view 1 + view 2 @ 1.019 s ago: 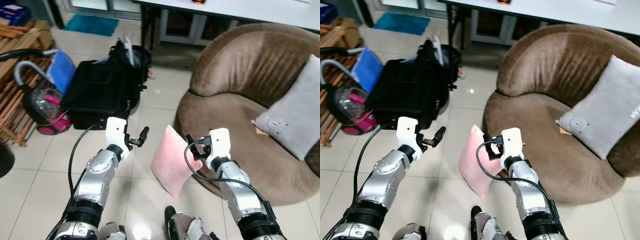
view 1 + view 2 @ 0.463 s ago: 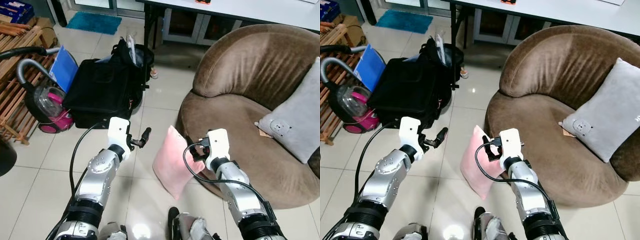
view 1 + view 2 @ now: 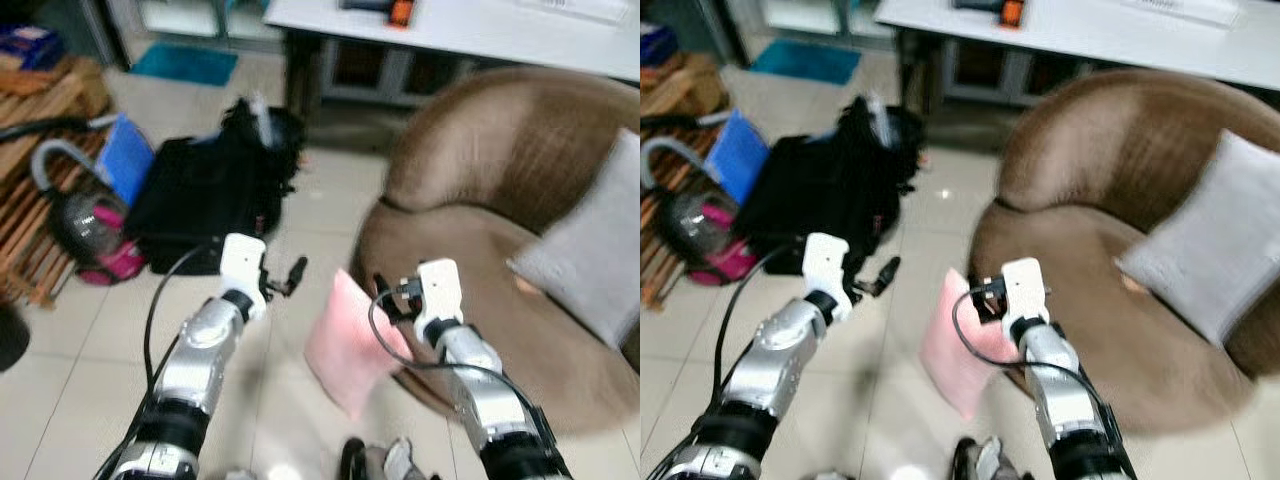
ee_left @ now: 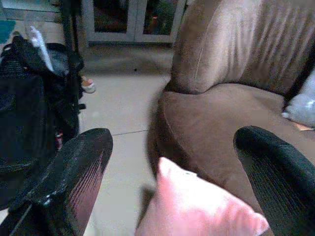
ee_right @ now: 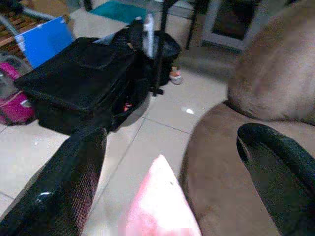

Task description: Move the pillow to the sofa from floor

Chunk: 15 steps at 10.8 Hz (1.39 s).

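Camera view tilted up since earlier frame, now blurred; both pincers sit closer to pillow (image 3: pixel 350 340), jaws released. Step in hand: approach, pillow not yet gripped. Pillow stands on edge on floor (image 3: pixel 60 400), leaning against sofa (image 3: pixel 480 260) base, between left pincer (image 3: pixel 290 275) and right pincer (image 3: pixel 385 300), just beside right one. Long axis near upright, tilted; top corner points up toward left pincer, flat faces toward each pincer. Next move likely: close in from both sides, squeeze faces, lift onto sofa seat.
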### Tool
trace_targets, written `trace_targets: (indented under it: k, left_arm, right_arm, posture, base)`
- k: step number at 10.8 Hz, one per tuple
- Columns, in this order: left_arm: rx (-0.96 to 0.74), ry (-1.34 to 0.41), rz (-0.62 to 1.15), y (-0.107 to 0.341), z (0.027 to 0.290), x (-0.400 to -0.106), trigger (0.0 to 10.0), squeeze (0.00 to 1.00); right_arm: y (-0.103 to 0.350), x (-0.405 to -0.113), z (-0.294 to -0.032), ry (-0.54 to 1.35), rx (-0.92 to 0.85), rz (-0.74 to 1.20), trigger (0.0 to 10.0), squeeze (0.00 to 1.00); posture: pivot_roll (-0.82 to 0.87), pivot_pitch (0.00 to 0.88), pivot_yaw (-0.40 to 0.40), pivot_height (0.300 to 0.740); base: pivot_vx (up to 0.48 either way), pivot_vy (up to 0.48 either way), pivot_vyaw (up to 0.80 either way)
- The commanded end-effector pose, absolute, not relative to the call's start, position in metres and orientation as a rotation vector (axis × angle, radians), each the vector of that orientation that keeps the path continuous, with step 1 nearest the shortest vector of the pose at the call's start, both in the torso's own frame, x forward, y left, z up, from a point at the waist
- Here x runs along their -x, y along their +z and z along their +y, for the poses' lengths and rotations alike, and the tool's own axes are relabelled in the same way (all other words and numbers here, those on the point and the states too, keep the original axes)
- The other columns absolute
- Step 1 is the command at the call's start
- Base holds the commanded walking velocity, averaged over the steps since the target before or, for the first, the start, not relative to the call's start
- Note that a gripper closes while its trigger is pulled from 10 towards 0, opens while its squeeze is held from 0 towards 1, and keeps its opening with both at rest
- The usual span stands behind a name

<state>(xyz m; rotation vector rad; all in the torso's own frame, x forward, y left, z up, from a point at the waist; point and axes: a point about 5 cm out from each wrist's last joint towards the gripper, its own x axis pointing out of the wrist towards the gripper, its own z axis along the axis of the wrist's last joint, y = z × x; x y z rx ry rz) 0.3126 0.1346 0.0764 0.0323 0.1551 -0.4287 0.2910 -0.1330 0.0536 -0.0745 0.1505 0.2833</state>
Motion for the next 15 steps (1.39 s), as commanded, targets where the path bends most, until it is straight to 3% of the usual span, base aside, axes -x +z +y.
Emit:
trace_targets:
  k: [1, 3, 9, 15]
  left_arm:
    - [-0.059, -0.457, 0.162, 0.0737, 0.1322, -0.3096, 10.0, 0.00]
    - [-0.053, -0.456, 0.157, 0.0738, 0.1318, -0.3097, 10.0, 0.00]
    - [-0.045, -0.464, 0.155, 0.0739, 0.1321, -0.3085, 10.0, 0.00]
    - [-0.093, -0.470, 0.153, 0.0731, 0.1293, -0.3082, 10.0, 0.00]
  right_arm:
    - [0.0524, -0.2902, -0.1331, 0.284, 0.086, 0.161, 10.0, 0.00]
    - [0.0524, -0.2898, -0.1331, 0.286, 0.089, 0.162, 10.0, 0.00]
    - [0.0515, -0.2878, -0.1322, 0.300, 0.096, 0.166, 10.0, 0.00]
    - [0.0516, -0.2877, -0.1297, 0.315, 0.103, 0.172, 10.0, 0.00]
  posture:
    - [0.13, 0.168, -0.066, 0.740]
    - [0.13, 0.167, -0.067, 0.740]
    - [0.12, 0.174, -0.068, 0.740]
    - [0.12, 0.182, -0.065, 0.740]
  base:
    - [0.000, 0.000, 0.00]
    - [0.000, 0.000, 0.00]
    - [0.330, -0.343, 0.00]
    - [0.000, 0.000, 0.00]
